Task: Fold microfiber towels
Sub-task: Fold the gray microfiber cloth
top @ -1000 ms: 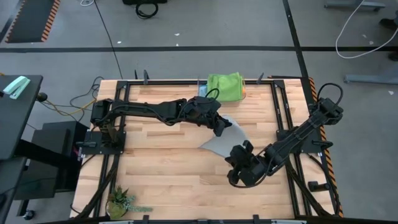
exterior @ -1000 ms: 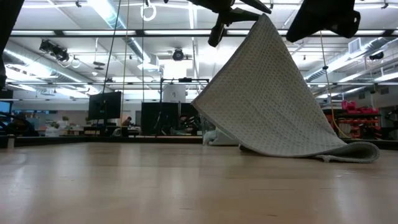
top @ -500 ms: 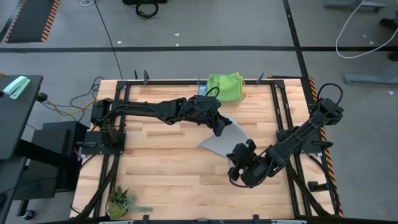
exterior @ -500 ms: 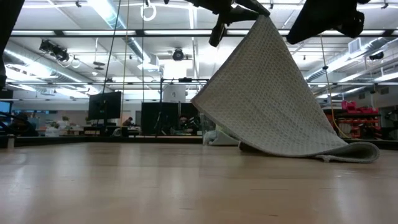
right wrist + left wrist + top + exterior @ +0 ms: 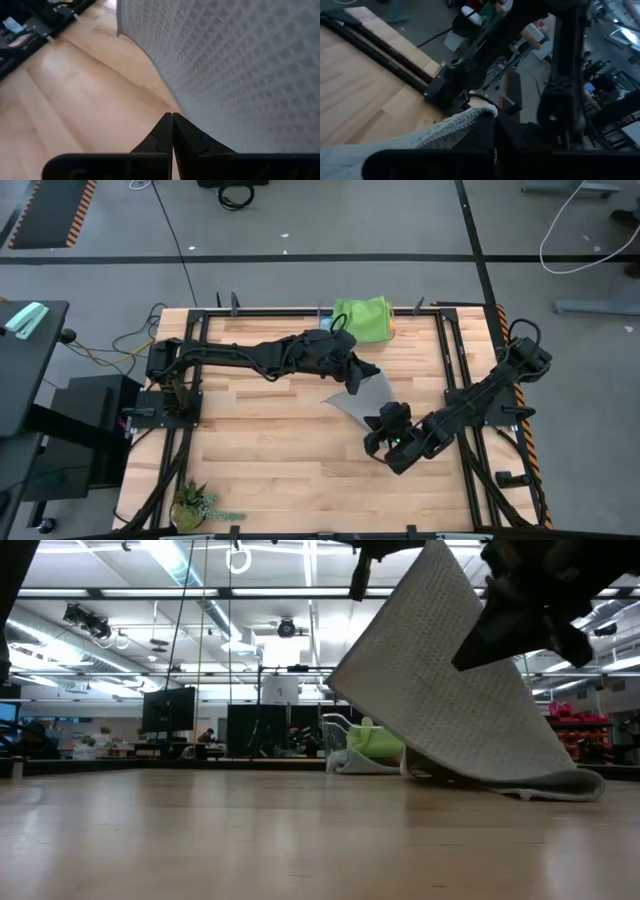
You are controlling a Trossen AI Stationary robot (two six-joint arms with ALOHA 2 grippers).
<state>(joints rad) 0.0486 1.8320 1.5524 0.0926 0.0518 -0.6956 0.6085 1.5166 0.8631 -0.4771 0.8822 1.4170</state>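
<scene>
At mid-counter (image 5: 250, 440) the light grey towel (image 5: 362, 402) hangs unfolded, one corner pinched in the left end effector (image 5: 352, 383); the right end effector (image 5: 385, 442), fingers together, holds nothing. By the far edge, the green towel (image 5: 362, 318) looks folded, apparently atop others

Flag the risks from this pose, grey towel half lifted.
1. The left tool pinches only one corner of the light grey waffle-weave microfiber towel, and the rest hangs from it, so it may slip out.
2. The right tool is shut and empty beside the cloth, so it may snag or push it.
3. The folded bright green towel lies close behind; the raised cloth could drag over it.
</scene>
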